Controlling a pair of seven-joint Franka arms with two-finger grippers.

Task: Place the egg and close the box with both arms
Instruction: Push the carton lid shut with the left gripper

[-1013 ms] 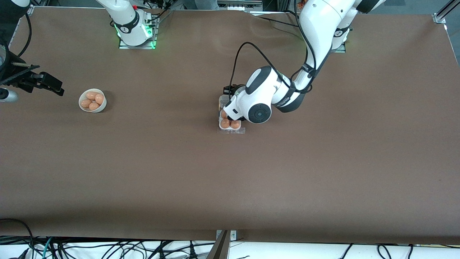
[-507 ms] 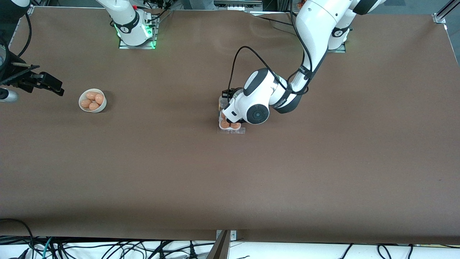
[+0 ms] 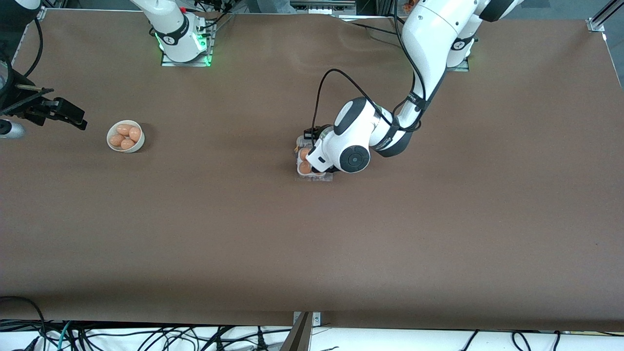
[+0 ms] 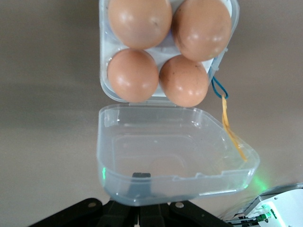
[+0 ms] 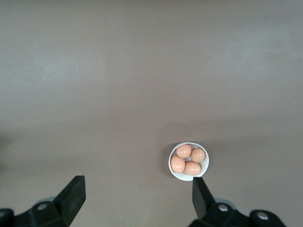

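The box (image 3: 303,161) sits mid-table, a small clear carton whose whitish tray (image 4: 105,71) has a brown egg (image 4: 133,75) in each of its four cells. Its clear hinged lid (image 4: 165,156) is open. My left gripper (image 4: 141,182) is down at the box, shut, with its fingertips showing through the lid's free edge. In the front view the left wrist (image 3: 348,148) hides it and part of the box. My right gripper (image 5: 137,189) is open and empty. It waits in the air at the right arm's end of the table (image 3: 48,109).
A round white bowl (image 3: 126,136) with several brown eggs stands near the right arm's end, also seen in the right wrist view (image 5: 188,161). An orange string (image 4: 232,132) hangs at the box's hinge corner. The left arm's black cable (image 3: 321,92) arcs over the table.
The left wrist has shifted slightly over the box and now covers more of it. The right arm has not moved.
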